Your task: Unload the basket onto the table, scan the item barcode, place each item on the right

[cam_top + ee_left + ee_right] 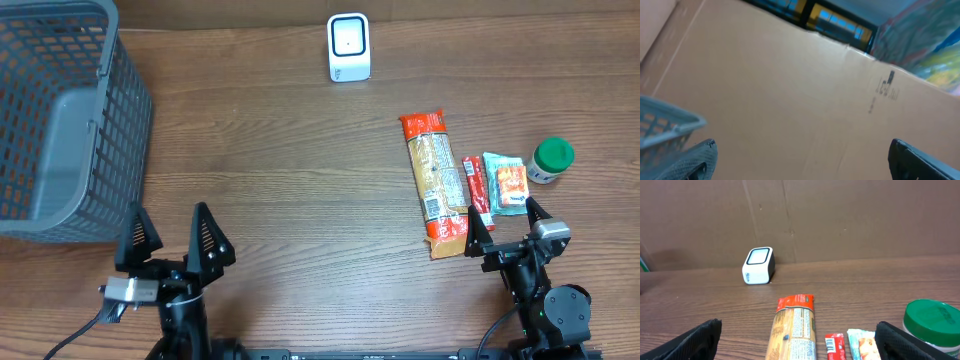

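Four items lie at the right of the table: a long noodle packet with orange ends [434, 180] [795, 327], a thin red stick packet [477, 190] [836, 346] showing a barcode, a teal and orange packet [506, 182] [863, 345], and a green-lidded jar [550, 160] [932, 322]. The white scanner [349, 47] [759, 265] stands at the back centre. My right gripper [505, 228] [797, 330] is open just in front of the items, holding nothing. At the front left, my left gripper [175, 238] [801, 150] is open and empty, facing a cardboard wall.
A grey mesh basket [60, 120] [665, 125] fills the back left corner, just behind the left gripper. A brown cardboard wall [840, 220] runs along the far edge of the wooden table [280, 170].
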